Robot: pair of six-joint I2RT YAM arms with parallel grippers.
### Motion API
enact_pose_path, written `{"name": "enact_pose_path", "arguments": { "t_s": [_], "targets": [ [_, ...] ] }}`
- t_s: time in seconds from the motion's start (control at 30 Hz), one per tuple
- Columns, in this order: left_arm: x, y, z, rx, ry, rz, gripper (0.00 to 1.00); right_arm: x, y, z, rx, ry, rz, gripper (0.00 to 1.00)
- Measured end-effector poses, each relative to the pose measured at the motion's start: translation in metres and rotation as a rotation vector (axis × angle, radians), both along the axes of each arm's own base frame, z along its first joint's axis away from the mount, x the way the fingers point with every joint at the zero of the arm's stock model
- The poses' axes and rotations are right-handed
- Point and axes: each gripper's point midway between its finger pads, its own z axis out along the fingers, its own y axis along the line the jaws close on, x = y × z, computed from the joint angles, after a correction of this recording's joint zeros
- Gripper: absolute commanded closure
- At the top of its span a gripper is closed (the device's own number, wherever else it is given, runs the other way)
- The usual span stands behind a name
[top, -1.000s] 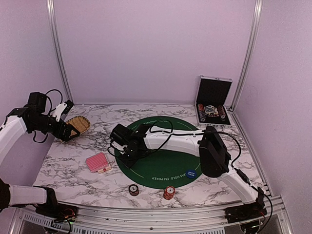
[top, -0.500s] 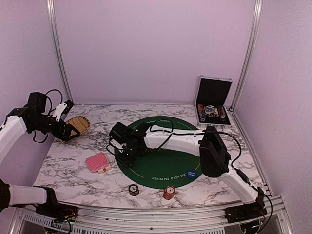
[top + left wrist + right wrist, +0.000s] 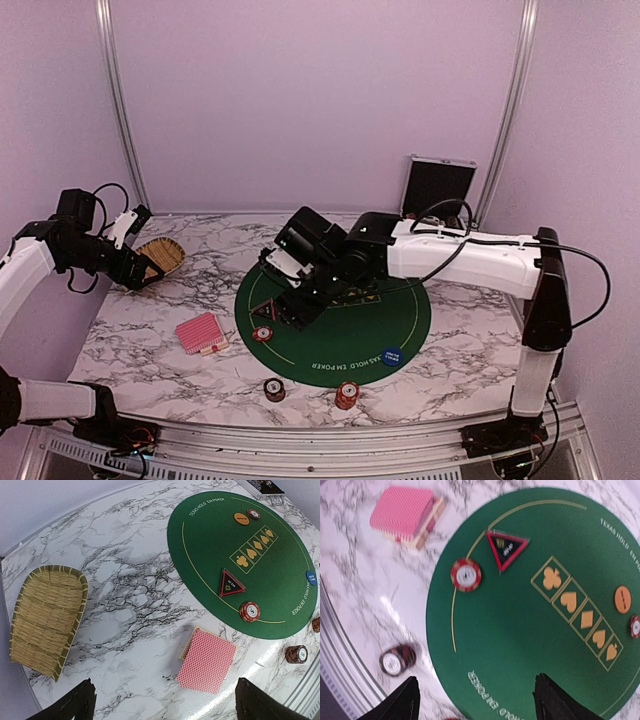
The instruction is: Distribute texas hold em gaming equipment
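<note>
Both grippers are empty, jaws spread wide: my left gripper [image 3: 165, 705] hangs near the basket [image 3: 47, 620], and my right gripper [image 3: 477, 700] is above the mat [image 3: 520, 645]. The deck [image 3: 207, 660] lies on the marble just off the mat's edge. A chip [image 3: 466, 575] and the triangle [image 3: 506, 547] sit close together just inside it. A dark stack [image 3: 274, 389] and a red stack [image 3: 346, 395] stand near the front rail. I judge the deck light but loose and slippery, so I'd pinch it squarely across its long edges. The chip looks thin and hard, so I'd grip it across the rim.
</note>
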Motion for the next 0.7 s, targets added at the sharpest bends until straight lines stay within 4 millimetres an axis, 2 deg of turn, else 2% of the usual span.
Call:
{"name": "enact_pose_path", "arguments": {
  "t_s": [0.1, 0.27, 0.4, 0.5, 0.7],
  "targets": [
    [0.000, 0.000, 0.000, 0.000, 0.000, 0.000, 0.01, -0.026, -0.034, -0.016, -0.068, 0.045, 0.003, 0.13],
    [0.000, 0.000, 0.000, 0.000, 0.000, 0.000, 0.01, -0.079, -0.085, -0.069, -0.239, 0.155, 0.028, 0.11],
    [0.000, 0.000, 0.000, -0.001, 0.000, 0.000, 0.01, -0.101, -0.111, -0.091, -0.305, 0.208, 0.027, 0.11],
    [0.000, 0.000, 0.000, -0.001, 0.000, 0.000, 0.01, -0.105, -0.119, -0.096, -0.319, 0.223, 0.012, 0.11],
    [0.000, 0.000, 0.000, -0.001, 0.001, 0.000, 0.01, -0.106, -0.114, -0.097, -0.293, 0.231, 0.015, 0.14]
  ]
}}
